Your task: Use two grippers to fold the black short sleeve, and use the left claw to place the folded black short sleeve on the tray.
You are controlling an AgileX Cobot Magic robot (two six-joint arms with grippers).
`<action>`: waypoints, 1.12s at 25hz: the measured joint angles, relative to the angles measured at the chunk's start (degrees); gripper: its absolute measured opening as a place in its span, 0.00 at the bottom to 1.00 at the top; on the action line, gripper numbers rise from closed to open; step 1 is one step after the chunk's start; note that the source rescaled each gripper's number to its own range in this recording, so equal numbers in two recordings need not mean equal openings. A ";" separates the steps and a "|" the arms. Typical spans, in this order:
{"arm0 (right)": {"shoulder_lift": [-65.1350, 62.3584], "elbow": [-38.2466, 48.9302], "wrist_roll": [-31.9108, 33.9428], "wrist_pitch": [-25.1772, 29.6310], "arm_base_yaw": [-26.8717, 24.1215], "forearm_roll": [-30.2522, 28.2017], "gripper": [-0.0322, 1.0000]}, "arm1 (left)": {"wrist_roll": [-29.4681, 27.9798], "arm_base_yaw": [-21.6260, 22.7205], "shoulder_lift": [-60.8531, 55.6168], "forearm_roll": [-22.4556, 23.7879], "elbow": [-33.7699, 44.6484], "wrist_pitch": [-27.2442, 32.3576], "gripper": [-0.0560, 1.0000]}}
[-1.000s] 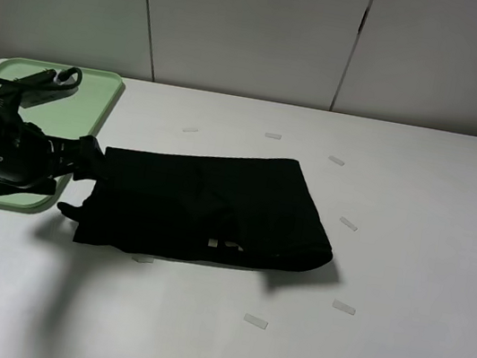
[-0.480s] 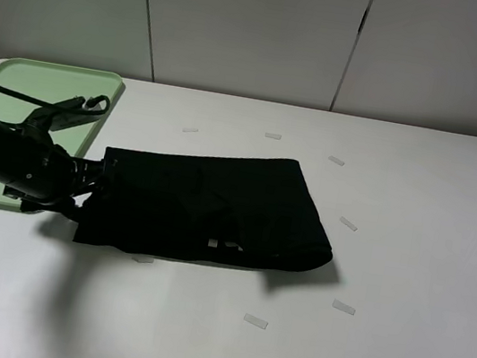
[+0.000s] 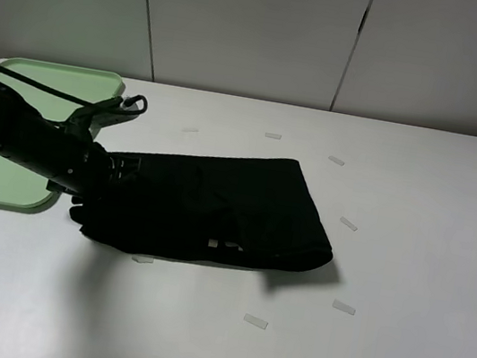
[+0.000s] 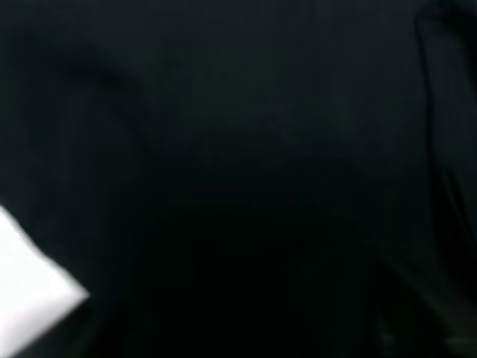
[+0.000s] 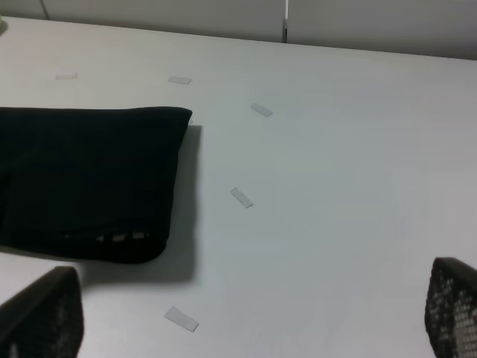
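Observation:
The black short sleeve [image 3: 216, 205] lies folded into a rough rectangle on the white table, just right of the light-green tray [image 3: 2, 182]. My left claw [image 3: 120, 169] has its tip over the shirt's left edge, dark against the dark cloth, so the stand of its jaws does not show. Black cloth [image 4: 238, 149] fills nearly all of the left wrist view. In the right wrist view the shirt [image 5: 82, 175] lies ahead of my right gripper [image 5: 250, 317], which is open with nothing between its fingers. The right arm is out of the high view.
Several small strips of tape lie around the shirt, such as one strip [image 3: 347, 223] to its right and another strip [image 3: 255, 322] in front. A cable loop [image 3: 132, 104] of the left arm hangs by the tray's far right corner. A wall panel backs the table.
The left arm has swung right from over the tray, and its claw has gone from just beside the shirt's left edge onto it. The shirt has stayed in place.

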 joint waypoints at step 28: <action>0.00 0.00 0.00 0.00 0.00 1.08 1.00 | -12.28 5.55 -25.58 19.16 16.55 -1.79 0.12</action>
